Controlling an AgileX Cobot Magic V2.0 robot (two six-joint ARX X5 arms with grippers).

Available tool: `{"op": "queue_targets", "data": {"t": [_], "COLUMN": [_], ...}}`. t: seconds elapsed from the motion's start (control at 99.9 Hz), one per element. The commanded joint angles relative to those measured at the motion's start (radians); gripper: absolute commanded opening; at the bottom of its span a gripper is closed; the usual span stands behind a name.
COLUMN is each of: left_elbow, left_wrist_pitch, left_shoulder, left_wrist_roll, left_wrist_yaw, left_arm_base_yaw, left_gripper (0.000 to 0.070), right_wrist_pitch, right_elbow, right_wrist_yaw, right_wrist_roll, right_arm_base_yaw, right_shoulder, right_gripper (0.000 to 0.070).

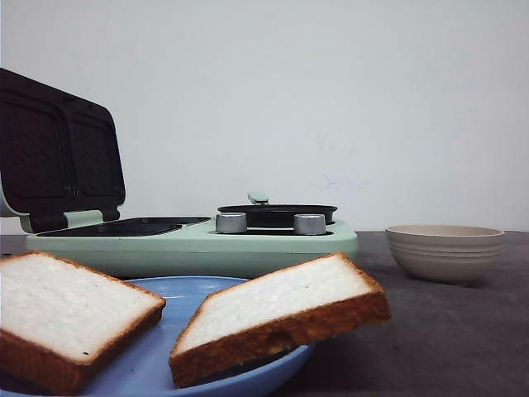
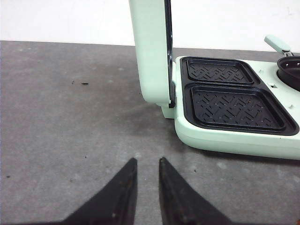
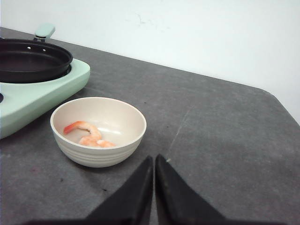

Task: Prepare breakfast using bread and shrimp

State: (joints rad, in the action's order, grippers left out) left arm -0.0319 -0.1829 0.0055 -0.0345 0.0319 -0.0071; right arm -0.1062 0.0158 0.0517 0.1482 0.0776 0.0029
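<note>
Dark grey counter (image 1: 446, 331) carries everything. Biggest item on it is a mint-green breakfast maker (image 1: 194, 244), lid (image 1: 58, 153) propped open and upright on its left end, dark ribbed grill plates (image 2: 234, 105) exposed in two compartments, both bare. Small black pan (image 1: 277, 213) sits on the maker's right end with a mint handle (image 3: 44, 31); two silver knobs (image 1: 231, 222) on the front edge.

Blue plate (image 1: 157, 364) at the near left of the front view, in front of the maker. Two bread slices on it: left bread slice (image 1: 70, 310) tilted, partly cut off by the frame edge; right bread slice (image 1: 277, 310) tilted, its right end hanging past the plate rim. The slices are close but apart.

Beige ribbed bowl (image 3: 98, 131) right of the maker, just beside its corner, not touching. Shrimp (image 3: 88, 134) lies inside the bowl at the bottom, a couple of curled orange-pink pieces, touching each other.

Left tool (image 2: 146, 165) hovers over bare counter, near the maker's lid end, fingers slightly parted with a narrow gap, holding nothing. Right tool (image 3: 154, 161) near the bowl, fingers pressed almost together, nothing between them.
</note>
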Motion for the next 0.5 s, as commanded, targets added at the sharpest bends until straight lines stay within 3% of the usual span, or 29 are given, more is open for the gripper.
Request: {"op": "queue_targets", "data": {"t": [0.0, 0.49], "left_elbow": [0.016, 0.016], "left_wrist_pitch": [-0.004, -0.003], "left_shoulder": [-0.002, -0.002], "left_wrist_roll": [0.016, 0.015], "left_wrist_yaw": [0.001, 0.002], "left_arm_base_yaw": [0.000, 0.000], "left_gripper": [0.0003, 0.0003], "right_wrist_pitch": [0.011, 0.008], "right_elbow": [-0.003, -0.003], "right_wrist_yaw": [0.001, 0.001], "right_wrist_roll": [-0.018, -0.044], "right_arm_base_yaw": [0.001, 0.001], "right_shoulder": [0.001, 0.001], "right_gripper": [0.0000, 0.0000]}}
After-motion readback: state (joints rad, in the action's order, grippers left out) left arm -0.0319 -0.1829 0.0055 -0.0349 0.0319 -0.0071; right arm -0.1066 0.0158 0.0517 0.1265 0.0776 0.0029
